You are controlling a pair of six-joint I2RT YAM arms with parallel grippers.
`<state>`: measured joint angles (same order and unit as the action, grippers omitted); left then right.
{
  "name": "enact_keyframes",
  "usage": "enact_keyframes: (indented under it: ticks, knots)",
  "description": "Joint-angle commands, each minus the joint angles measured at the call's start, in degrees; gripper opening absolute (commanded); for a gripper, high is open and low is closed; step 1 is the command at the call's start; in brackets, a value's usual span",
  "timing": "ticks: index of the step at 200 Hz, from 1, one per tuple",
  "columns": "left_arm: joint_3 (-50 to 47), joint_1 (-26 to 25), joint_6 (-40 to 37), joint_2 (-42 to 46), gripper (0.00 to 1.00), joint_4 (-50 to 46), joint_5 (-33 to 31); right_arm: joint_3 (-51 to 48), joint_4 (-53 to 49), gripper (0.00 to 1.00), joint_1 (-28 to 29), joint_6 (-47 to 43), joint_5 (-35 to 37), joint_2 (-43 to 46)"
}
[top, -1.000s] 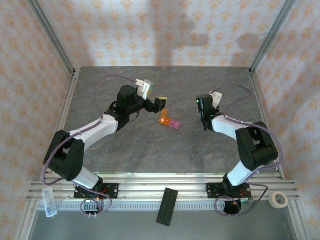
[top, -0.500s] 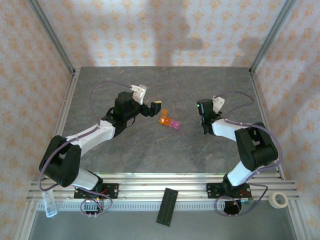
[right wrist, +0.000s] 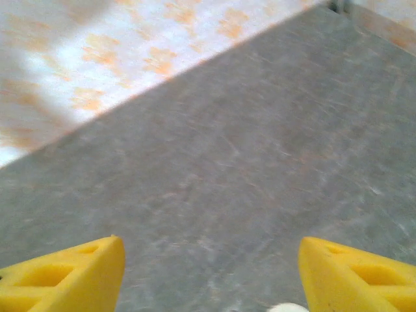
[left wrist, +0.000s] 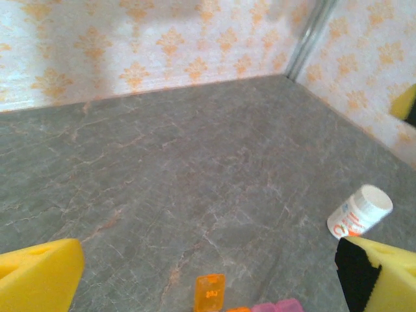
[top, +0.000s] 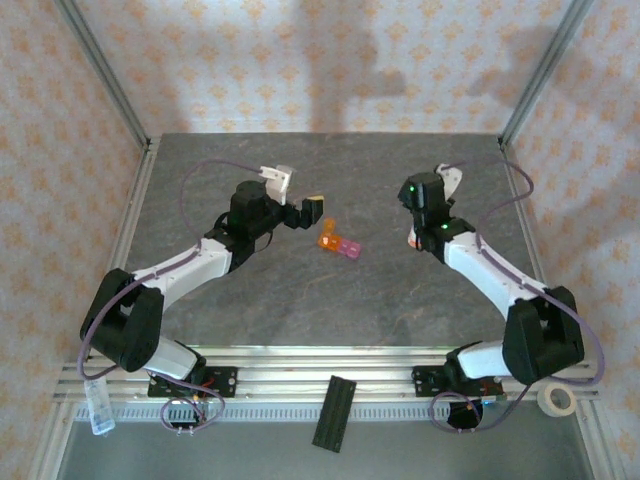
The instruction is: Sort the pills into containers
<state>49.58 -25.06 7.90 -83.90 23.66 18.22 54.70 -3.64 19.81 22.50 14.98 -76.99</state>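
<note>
Item 1, your left gripper (left wrist: 208,278): jaws spread wide, holding nothing. Its two yellow foam pads (left wrist: 40,279) sit at the lower corners of the left wrist view. From above you see it held over the table's middle, pointing toward the right arm.

Item 2, the containers (top: 338,243): a short joined strip resting on the table, with an orange compartment (top: 327,240) on the end nearer your left gripper and a pink compartment (top: 349,248) on the far end. The strip lies just ahead of and below the left gripper, between its pads and touching neither. In the left wrist view an orange lid stands up from the strip. What the compartments hold is too small to tell.

Item 3, your right gripper (right wrist: 208,279): jaws apart and empty, with a yellow pad at each lower corner of its wrist view. It faces the back wall over bare table.

Item 4, a white bottle (left wrist: 359,211): it stands upright on the table with an orange-marked label. It is ahead of your left gripper, just beyond that gripper's right-hand pad. A white sliver between the right gripper's pads is cut off at the frame edge, so you cannot tell what it is.

Item 5, the grey stone-patterned table (top: 300,300): it carries the strip and the bottle.

Item 6, near-edge extras, well behind both grippers: a tape roll (top: 557,400) and a black bar (top: 334,412).
</note>
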Motion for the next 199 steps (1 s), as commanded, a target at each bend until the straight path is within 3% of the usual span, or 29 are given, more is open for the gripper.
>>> enact_keyframes:
  ticks: [1, 30, 65, 100, 129, 145, 158, 172, 187, 199]
  knots:
    - [-1.4, 0.6, 4.4, -0.3, 1.0, 7.8, -7.1, 4.4, -8.0, 0.7, -0.3, -3.5, -9.9, 1.2]
    - [-3.6, 0.8, 2.3, 0.2, 1.0, 12.1, -8.9, 9.5, -13.6, 0.7, -0.2, -5.9, -22.4, -1.3]
    - [1.2, 1.1, -1.1, -1.5, 1.0, 3.7, -7.9, 14.9, -21.2, 0.7, 1.8, -9.0, -31.8, -6.8]
    - [9.1, 1.3, -2.2, -5.4, 0.99, -8.0, -8.0, 20.1, -29.3, 0.71, 5.7, -10.3, -33.5, -14.7]
    - [16.0, 1.6, -3.5, -9.6, 0.89, -17.0, -8.4, 21.3, -32.0, 0.71, 7.5, -9.2, -30.9, -20.1]
    - [20.0, 1.8, -4.3, -12.0, 0.78, -22.1, -7.9, 20.8, -31.6, 0.71, 7.8, -8.7, -29.7, -21.9]
    - [23.1, 2.0, -5.0, -14.4, 0.62, -25.8, -6.8, 20.3, -31.3, 0.71, 7.9, -8.6, -29.1, -23.1]
    - [27.3, 2.1, -6.1, -17.1, 0.37, -30.7, -6.0, 20.0, -31.3, 0.71, 8.0, -8.7, -29.0, -24.4]
    - [31.8, 2.2, -7.0, -20.2, 0.0, -35.9, -5.9, 19.6, -31.3, 0.71, 8.3, -8.9, -29.1, -25.2]
    - [35.3, 2.1, -7.1, -22.7, 0.0, -40.1, -6.1, 19.3, -31.3, 0.71, 8.5, -9.0, -29.1, -25.7]
